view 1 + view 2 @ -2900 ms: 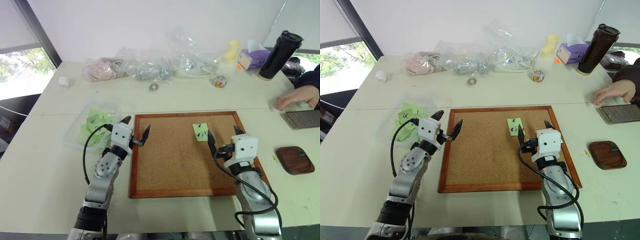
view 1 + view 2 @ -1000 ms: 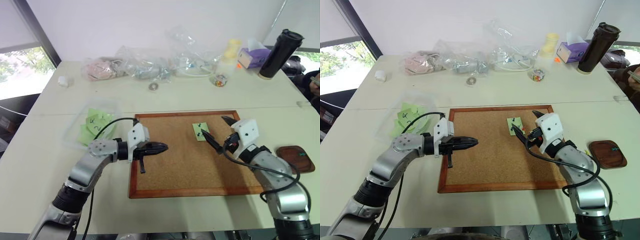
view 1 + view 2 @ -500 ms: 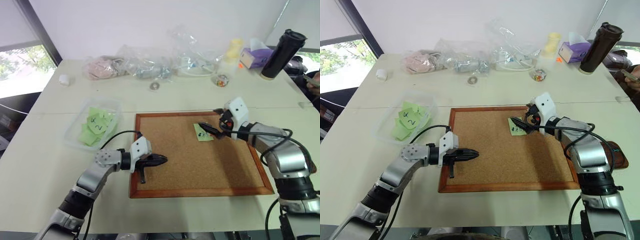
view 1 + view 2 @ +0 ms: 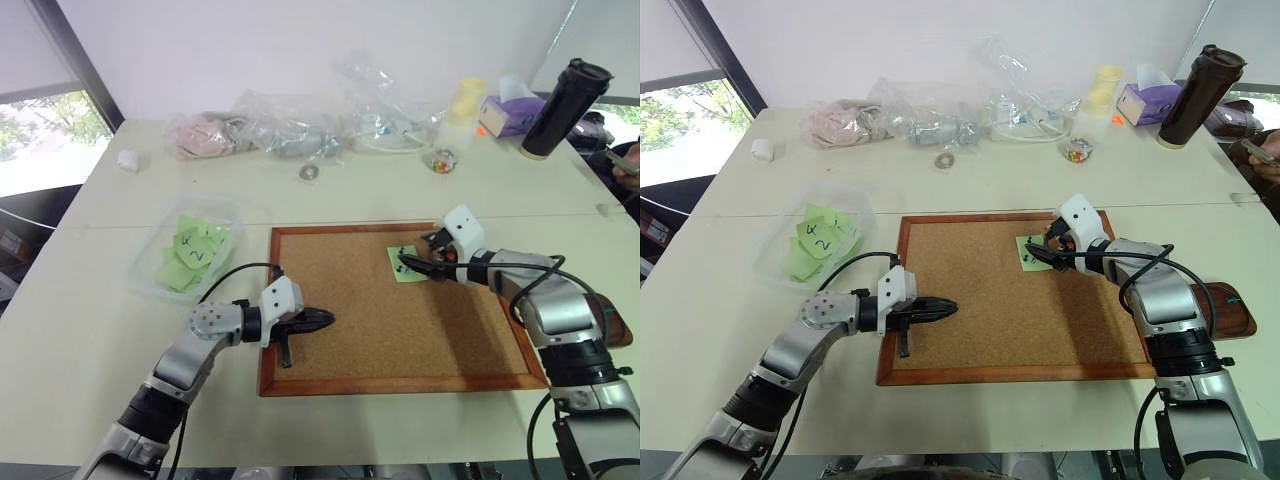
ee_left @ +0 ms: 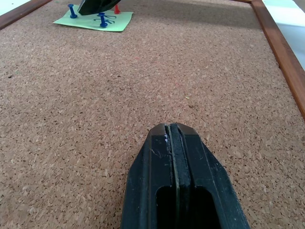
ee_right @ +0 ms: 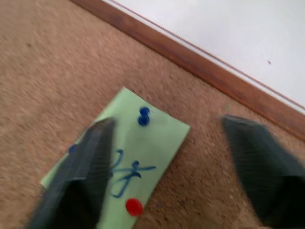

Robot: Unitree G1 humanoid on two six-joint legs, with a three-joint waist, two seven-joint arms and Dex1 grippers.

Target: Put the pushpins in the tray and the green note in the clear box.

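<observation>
Two grippers over grainy corkboard [image 4: 395, 305], green note [image 6: 125, 169] pinned near its far rim.
From right wrist: right gripper [image 6: 167, 157] fingers parted astride note, blue and red pushpins [image 6: 143, 116]; left gripper [image 5: 174, 138] clenched empty.

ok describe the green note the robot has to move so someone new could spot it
Find the corkboard mid-table. The green note is pinned near its far edge, at the right gripper. Unlike the loose green notes in the clear box, it carries pushpins.
</observation>
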